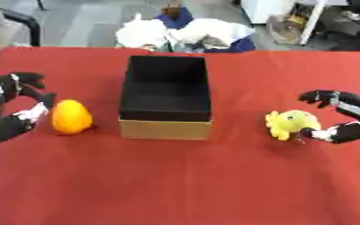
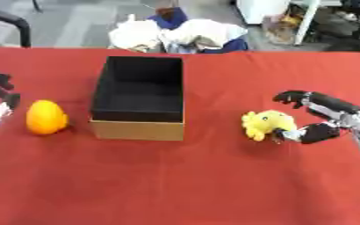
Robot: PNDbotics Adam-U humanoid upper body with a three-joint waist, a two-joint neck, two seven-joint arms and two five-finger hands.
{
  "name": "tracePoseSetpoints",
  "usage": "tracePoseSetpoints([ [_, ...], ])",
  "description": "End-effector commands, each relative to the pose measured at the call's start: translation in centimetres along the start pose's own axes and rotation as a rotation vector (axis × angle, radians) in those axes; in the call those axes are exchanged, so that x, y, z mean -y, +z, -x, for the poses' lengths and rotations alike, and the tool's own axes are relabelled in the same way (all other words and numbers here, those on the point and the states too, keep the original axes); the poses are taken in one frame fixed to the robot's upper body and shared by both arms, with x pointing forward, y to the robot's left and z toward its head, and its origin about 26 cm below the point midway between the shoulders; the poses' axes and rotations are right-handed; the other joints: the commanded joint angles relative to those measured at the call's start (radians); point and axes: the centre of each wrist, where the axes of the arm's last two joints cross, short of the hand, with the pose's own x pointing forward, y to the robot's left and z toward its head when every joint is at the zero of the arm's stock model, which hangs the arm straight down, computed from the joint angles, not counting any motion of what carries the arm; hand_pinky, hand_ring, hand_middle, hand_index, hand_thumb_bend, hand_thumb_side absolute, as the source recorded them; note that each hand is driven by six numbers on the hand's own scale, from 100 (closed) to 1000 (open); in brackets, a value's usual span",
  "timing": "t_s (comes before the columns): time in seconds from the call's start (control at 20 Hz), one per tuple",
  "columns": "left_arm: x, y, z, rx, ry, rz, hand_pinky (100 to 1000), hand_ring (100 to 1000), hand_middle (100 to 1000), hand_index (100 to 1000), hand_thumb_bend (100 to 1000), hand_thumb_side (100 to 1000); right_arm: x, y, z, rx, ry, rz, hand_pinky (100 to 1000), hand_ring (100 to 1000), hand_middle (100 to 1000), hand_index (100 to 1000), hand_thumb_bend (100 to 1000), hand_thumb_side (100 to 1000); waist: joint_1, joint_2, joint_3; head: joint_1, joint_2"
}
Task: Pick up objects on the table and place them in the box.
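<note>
An open box (image 1: 165, 99) with a black inside and a brown cardboard front stands in the middle of the red table (image 1: 175, 184); nothing shows inside it. To its left lies an orange egg-shaped object (image 1: 70, 116). My left hand (image 1: 10, 110) is open just left of it, fingers spread above and thumb close to its side. A yellow plush toy (image 1: 290, 123) lies right of the box. My right hand (image 2: 333, 116) is open around the toy's right side, fingers arched above it and thumb tip at its lower right edge.
Beyond the table's far edge lies a heap of white and blue cloth or bags (image 1: 187, 33). A dark chair (image 1: 26, 24) stands at the back left, and clutter (image 2: 321, 22) fills the back right. Bare red table stretches in front of the box.
</note>
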Motion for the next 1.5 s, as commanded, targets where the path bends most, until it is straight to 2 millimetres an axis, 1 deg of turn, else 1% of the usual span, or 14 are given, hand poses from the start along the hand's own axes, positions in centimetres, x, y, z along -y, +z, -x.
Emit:
tracePoseSetpoints([
  [0.05,-1.1,-0.2,-0.4,0.015,-0.032,-0.007,749,578,608,779,370,482,1.9,0.6,0.2,-0.01,0.052,0.013,821,902,926,956,382,574,-0.001,-0.01,0.001,-0.003,-0.014],
  [0.55,-1.1,-0.3,-0.5,0.017,-0.033,-0.007,749,578,609,779,369,480,1.7,0.6,0.4,-0.018,0.052,0.008,820,902,923,957,385,576,-0.003,-0.01,0.002,-0.002,-0.015],
  [0.9,-1.1,-0.3,-0.5,0.018,-0.032,-0.006,749,579,609,779,367,482,1.0,-0.1,0.8,-0.041,0.079,-0.052,818,902,917,954,426,586,-0.002,-0.01,0.005,-0.005,-0.015],
  [1.0,-1.0,-0.3,-0.5,0.018,-0.032,-0.004,749,579,609,779,367,482,0.9,-0.4,0.9,-0.052,0.103,-0.069,819,903,915,952,451,588,-0.001,-0.01,0.006,-0.006,-0.016],
  [1.15,-1.0,-0.3,-0.5,0.018,-0.031,-0.003,749,579,609,779,366,483,0.6,-0.8,1.1,-0.071,0.135,-0.085,818,902,909,950,461,589,-0.001,-0.01,0.007,-0.008,-0.017],
  [1.35,-1.0,-0.3,-0.5,0.018,-0.03,-0.002,749,579,609,779,363,485,0.1,-1.3,1.5,-0.088,0.157,-0.077,802,880,873,935,475,572,0.0,-0.01,0.009,-0.008,-0.018],
  [1.45,-1.0,-0.3,-0.5,0.018,-0.03,-0.003,749,579,609,779,361,485,-0.2,-1.5,1.6,-0.091,0.167,-0.065,787,855,824,912,483,555,0.0,-0.01,0.01,-0.007,-0.019],
  [1.5,-1.0,-0.3,-0.5,0.018,-0.03,-0.003,749,579,609,779,359,486,-0.3,-1.6,1.6,-0.092,0.172,-0.055,776,836,782,890,482,539,0.0,-0.01,0.011,-0.007,-0.019],
])
